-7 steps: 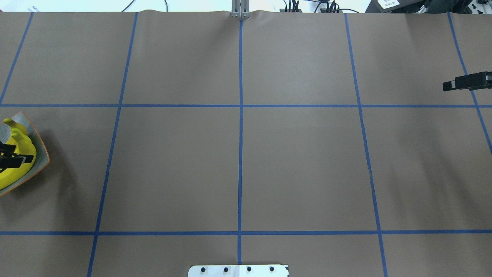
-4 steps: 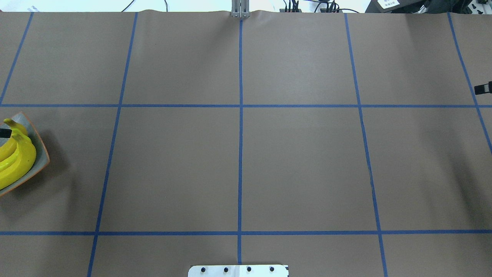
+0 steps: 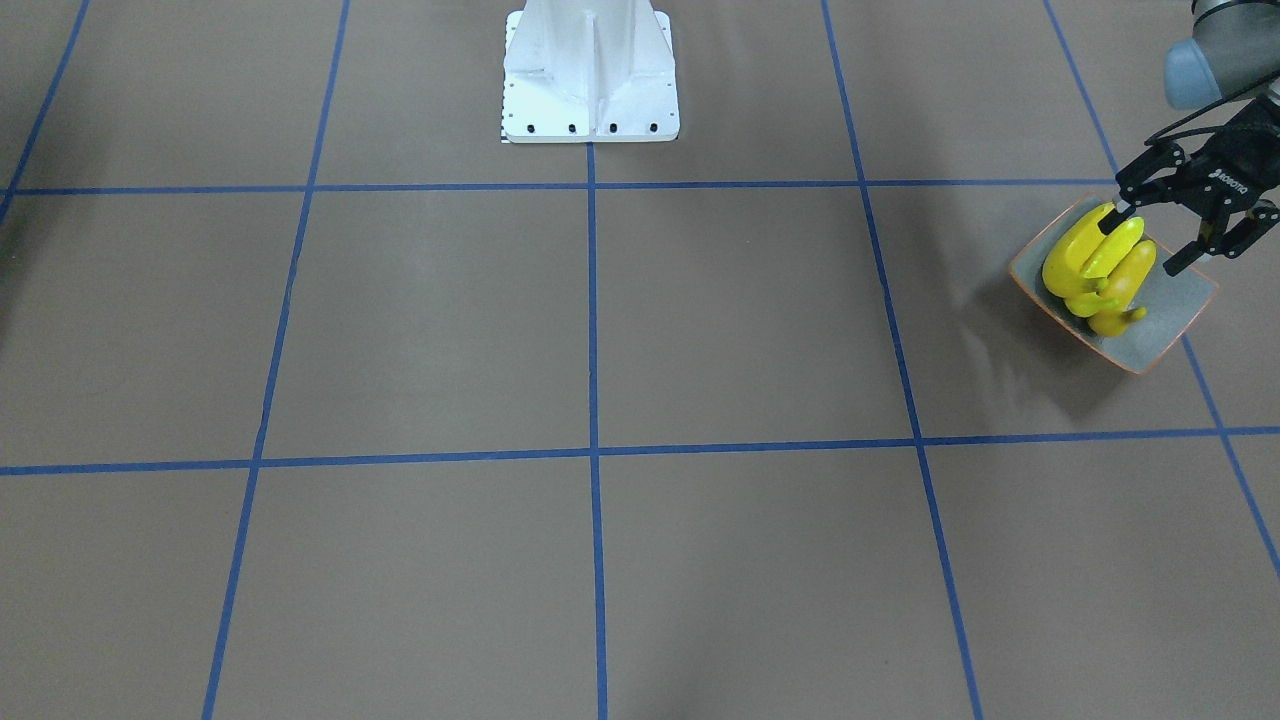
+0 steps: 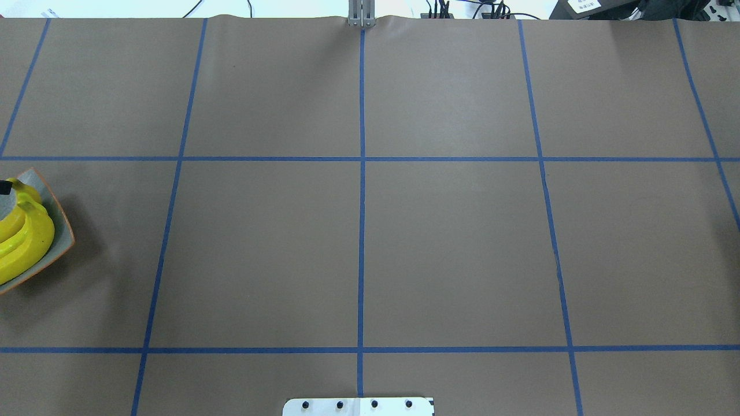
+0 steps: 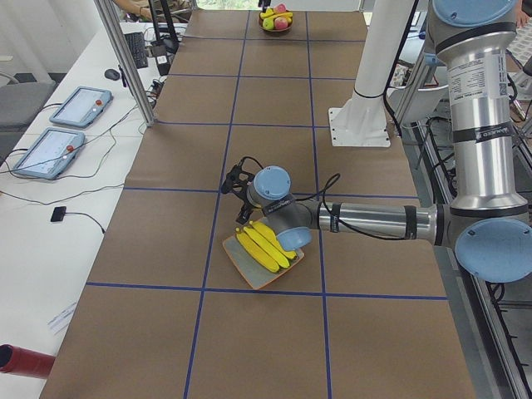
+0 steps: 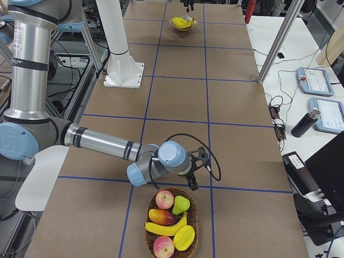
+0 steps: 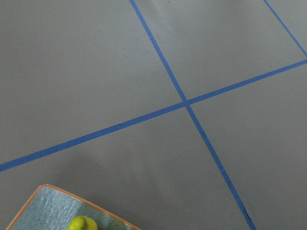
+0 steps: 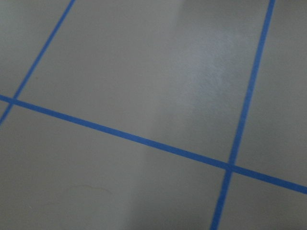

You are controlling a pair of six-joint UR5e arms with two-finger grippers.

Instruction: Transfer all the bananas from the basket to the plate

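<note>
Hanging high above the plate (image 3: 1178, 300), the left gripper (image 3: 1152, 238) has its two fingers spread wide and holds nothing; one fingertip is high over the top banana, the other over the bare grey part of the dish. Directly below it, the bananas (image 3: 1075, 262) lie side by side along one side of the plate, some bright yellow and some more orange. Around the plate is the table surface (image 3: 700, 330), a flat brown covering divided into big squares by blue tape lines (image 3: 592, 300). Further from this gripper, toward the robot, stands the white base (image 3: 590, 75) of the arms. The right gripper (image 6: 198, 161) is at the opposite end of the table and is wide open. Just beside it sits the basket (image 6: 195, 217), where one more banana (image 6: 164, 229) lies among other fruits. Beyond the table edge, on the side away from the robot, there is a white bench with two tablets (image 5: 79, 106), cables and a dark bottle (image 6: 304, 122).
</note>
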